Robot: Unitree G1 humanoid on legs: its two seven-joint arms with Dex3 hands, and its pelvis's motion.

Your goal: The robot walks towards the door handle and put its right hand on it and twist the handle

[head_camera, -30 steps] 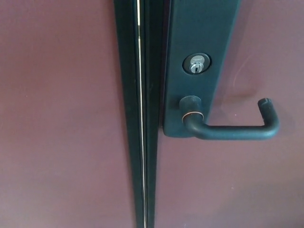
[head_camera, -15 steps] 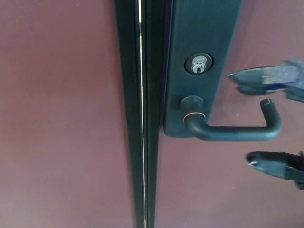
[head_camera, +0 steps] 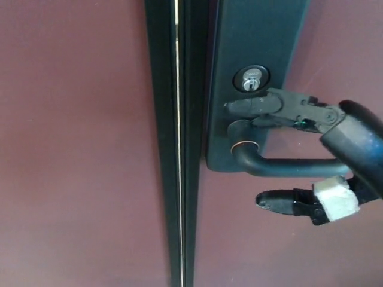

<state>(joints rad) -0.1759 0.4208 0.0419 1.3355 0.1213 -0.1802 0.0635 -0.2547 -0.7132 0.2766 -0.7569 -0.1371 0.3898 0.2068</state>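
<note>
Right hand (head_camera: 311, 155), entering from the frame's right, spread open around the dark lever door handle (head_camera: 281, 166) at centre right: one finger above it, one below. Keyhole (head_camera: 251, 79) sits just above.

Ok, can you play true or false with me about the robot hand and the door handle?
1. The right hand reaches in around the door handle. True.
2. The keyhole is below the handle. False: it sits above it.
3. One finger is above the handle and another below. True.
4. The door is bright green. False: it is dark reddish.
5. The left hand is holding the handle. False: no left hand shows.
</note>
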